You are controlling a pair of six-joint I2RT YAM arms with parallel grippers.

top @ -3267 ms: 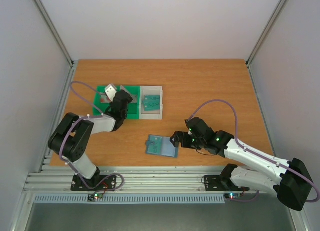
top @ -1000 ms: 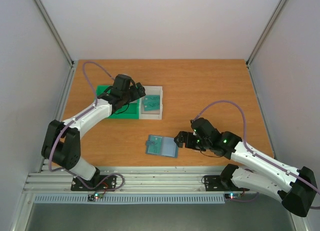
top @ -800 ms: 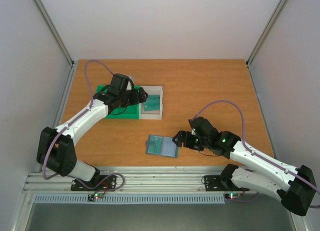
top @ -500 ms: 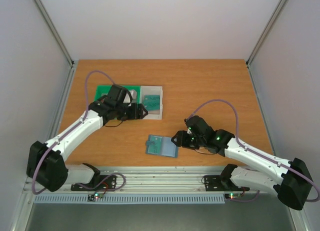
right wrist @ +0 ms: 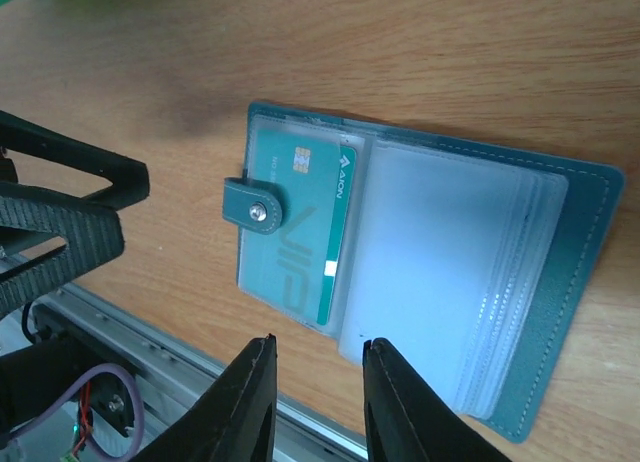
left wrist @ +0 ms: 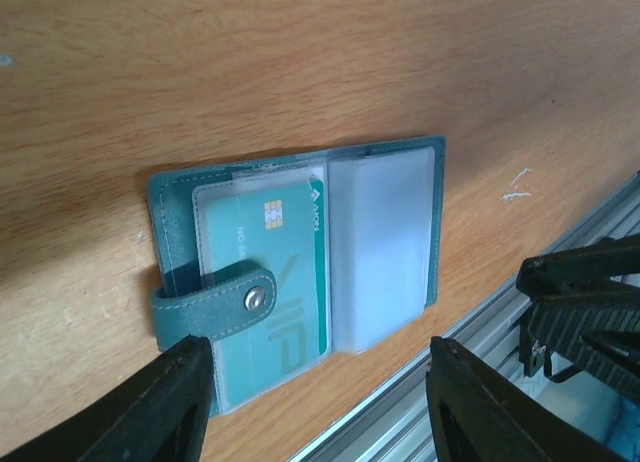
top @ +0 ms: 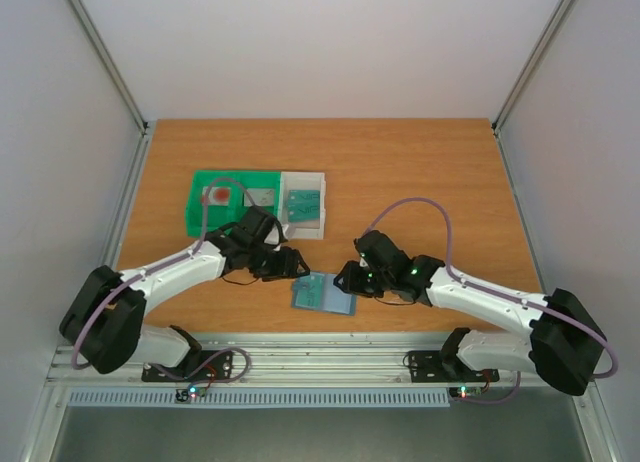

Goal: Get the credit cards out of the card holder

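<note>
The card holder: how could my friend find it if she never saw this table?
Look near the front edge of the wooden table, between the left gripper and right gripper. The card holder lies open there, apart from the green tray and white tray further back. Only it is a blue-green booklet with clear sleeves, a teal card and a snap strap.

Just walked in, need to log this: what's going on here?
Both arms are at the card holder, which lies open near the table's front edge. The left gripper and right gripper hover open beside it, holding nothing. A teal card sits inside, under the snap strap. Other cards lie in the green tray and the white tray.
</note>
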